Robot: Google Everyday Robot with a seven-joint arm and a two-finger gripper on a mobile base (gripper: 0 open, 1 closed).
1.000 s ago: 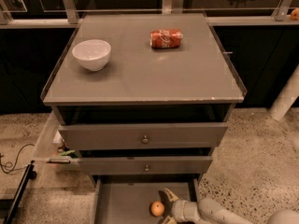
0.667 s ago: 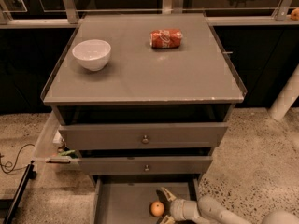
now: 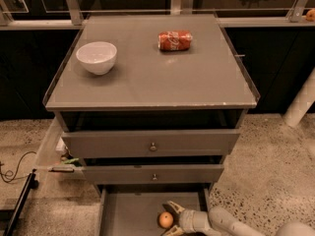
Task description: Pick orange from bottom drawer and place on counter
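The orange (image 3: 165,220) lies on the grey floor of the pulled-out bottom drawer (image 3: 130,213), slightly right of its middle. My gripper (image 3: 170,218) reaches into the drawer from the lower right. It is open, with one finger (image 3: 174,208) just behind the orange and the other finger (image 3: 169,230) just in front of it. The orange sits between the fingertips and still rests on the drawer floor. The counter (image 3: 197,82) is the flat grey top of the cabinet, above the two upper drawers.
A white bowl (image 3: 96,57) stands at the counter's back left and a crushed red soda can (image 3: 174,40) at its back middle. The two upper drawers (image 3: 152,144) stick out slightly. A black cable and a stand foot (image 3: 17,200) lie on the floor at left.
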